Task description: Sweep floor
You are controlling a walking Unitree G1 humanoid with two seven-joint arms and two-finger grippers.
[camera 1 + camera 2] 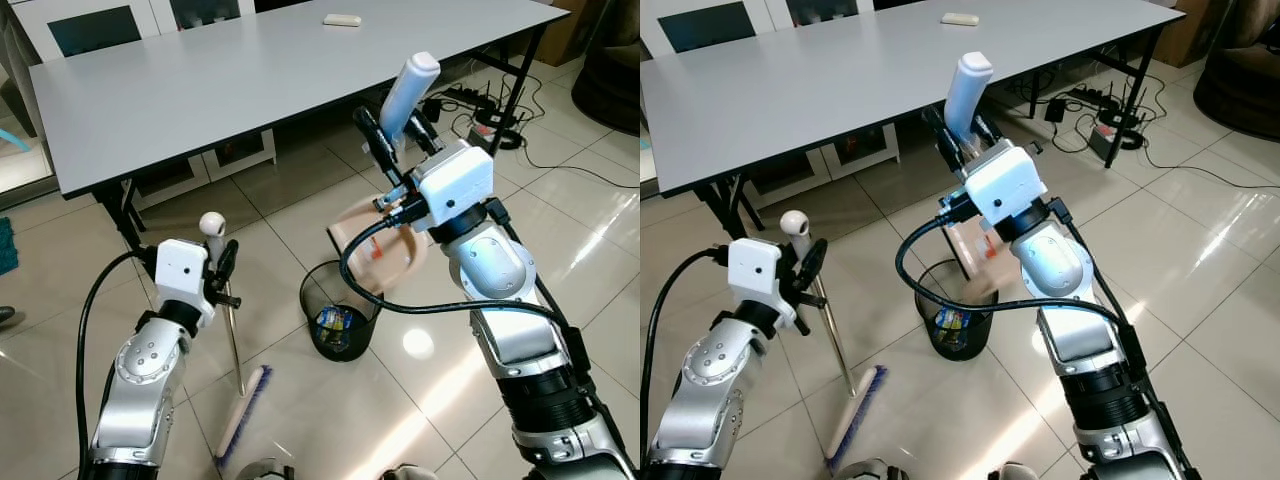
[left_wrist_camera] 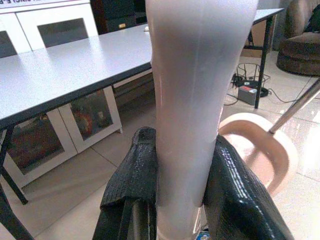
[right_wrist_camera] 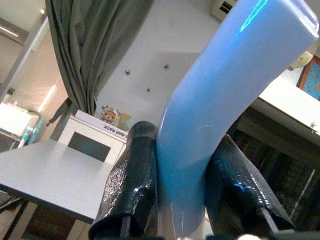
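Left claw (image 1: pixel 222 262) clenched on the broom handle (image 1: pixel 233 335), with brush head (image 1: pixel 243 417) down on the tiled floor (image 1: pixel 300 400). Right claw (image 1: pixel 398 128) clenched on the dustpan handle (image 1: pixel 408 92), holding the dustpan (image 1: pixel 385 250) tilted above the black wire bin (image 1: pixel 340 323), near the grey surface (image 1: pixel 230 70).

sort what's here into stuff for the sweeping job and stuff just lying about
For the job:
- broom, handle in the left hand
- dustpan, handle in the right hand
- mesh wastebasket

Lying about:
- grey table
- small white object on it
- power strip and cables
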